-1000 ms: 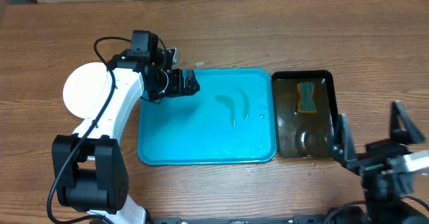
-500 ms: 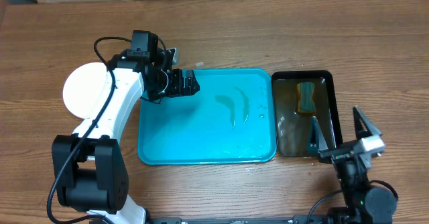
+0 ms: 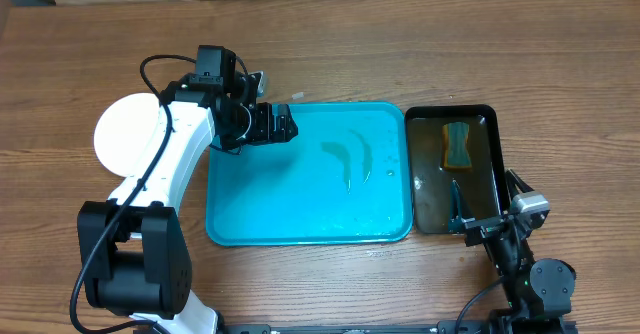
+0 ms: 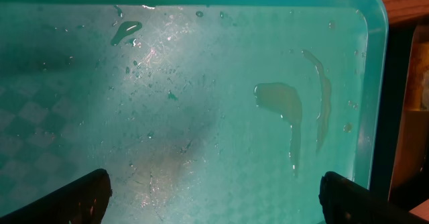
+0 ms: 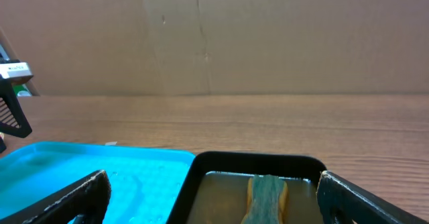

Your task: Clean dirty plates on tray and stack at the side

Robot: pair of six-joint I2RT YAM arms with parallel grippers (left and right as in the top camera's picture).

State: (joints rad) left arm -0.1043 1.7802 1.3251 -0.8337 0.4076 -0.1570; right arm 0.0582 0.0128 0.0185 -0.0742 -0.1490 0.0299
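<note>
Overhead: the left end effector, fingers apart, hovers over the turquoise tray's far-left corner. The white plate lies behind it on the bench, off the tray's left edge. The right end effector, fingers apart, hangs at the black tray's near-right rim.

Left wrist: wet tray floor lies open ahead, up to the right rim.

Right wrist: the sponge is straight ahead, with open bench beyond.

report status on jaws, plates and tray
Both jaws open, empty: left over tray corner, right by black tray. No plates on tray, only wet streaks; white plate on table to its left. Nothing blocking.
</note>
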